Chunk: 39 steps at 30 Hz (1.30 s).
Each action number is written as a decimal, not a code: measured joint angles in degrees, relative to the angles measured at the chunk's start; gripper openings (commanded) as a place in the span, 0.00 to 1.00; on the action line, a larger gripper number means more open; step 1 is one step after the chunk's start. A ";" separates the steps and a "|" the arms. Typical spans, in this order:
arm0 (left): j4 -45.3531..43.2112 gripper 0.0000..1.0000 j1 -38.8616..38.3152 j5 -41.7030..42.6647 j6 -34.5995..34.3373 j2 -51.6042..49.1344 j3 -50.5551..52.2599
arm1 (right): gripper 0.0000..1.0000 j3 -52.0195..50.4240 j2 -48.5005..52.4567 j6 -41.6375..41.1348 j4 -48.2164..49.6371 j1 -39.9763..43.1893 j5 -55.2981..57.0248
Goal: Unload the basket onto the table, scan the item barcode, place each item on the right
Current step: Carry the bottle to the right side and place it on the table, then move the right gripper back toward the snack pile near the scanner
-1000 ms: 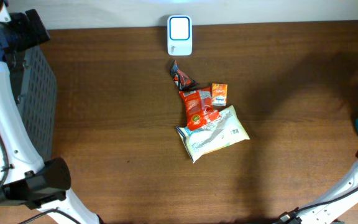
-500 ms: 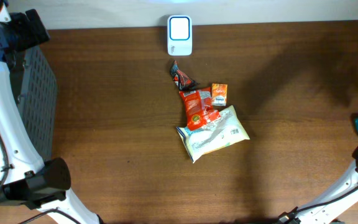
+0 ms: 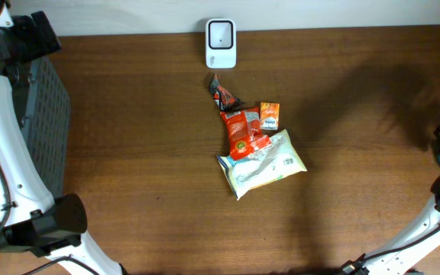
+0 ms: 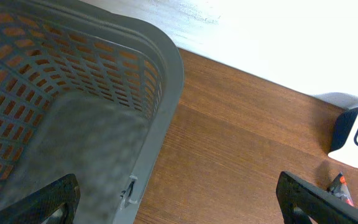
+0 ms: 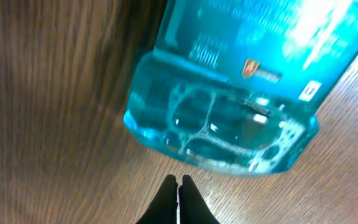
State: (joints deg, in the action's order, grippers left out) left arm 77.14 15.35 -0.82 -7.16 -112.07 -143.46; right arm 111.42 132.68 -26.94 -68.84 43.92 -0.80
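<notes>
Teal translucent plastic container (image 5: 222, 93) lies at the far right edge of the brown wooden surface (image 5: 42, 124), just ahead of my right tool (image 5: 179, 186), whose fingers are pressed together, empty. My left tool (image 4: 179, 199) gapes wide beside the grey mesh basket (image 4: 160, 74).

We read nothing. Print on the translucent teal plastic bottle (image 5: 229, 81) and orange-red foil packet (image 3: 243, 134) is illegible.

Shop checkout (seemingly): scanner (image 3: 221, 43); grey basket (image 4: 166, 68); packaged snacks (image 3: 262, 156).
</notes>
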 measured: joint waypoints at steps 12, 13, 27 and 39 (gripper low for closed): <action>0.00 0.99 0.00 0.02 0.00 0.00 0.00 | 0.08 0.00 0.00 0.15 0.72 0.02 9.09; 0.00 0.99 0.00 0.02 -0.02 0.00 0.00 | 0.08 0.00 0.00 0.22 0.81 0.02 9.38; 0.00 0.99 0.00 0.00 -0.02 0.00 0.00 | 0.25 11.17 -0.04 12.22 -1.86 -5.77 -15.58; 0.00 0.99 0.00 0.02 -0.02 0.00 0.00 | 0.90 12.00 -0.31 22.97 -2.71 -35.87 -25.94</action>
State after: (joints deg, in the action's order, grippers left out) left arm 77.14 15.35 -0.80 -7.18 -112.07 -143.46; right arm 123.42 132.38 -3.97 -71.55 8.05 -26.74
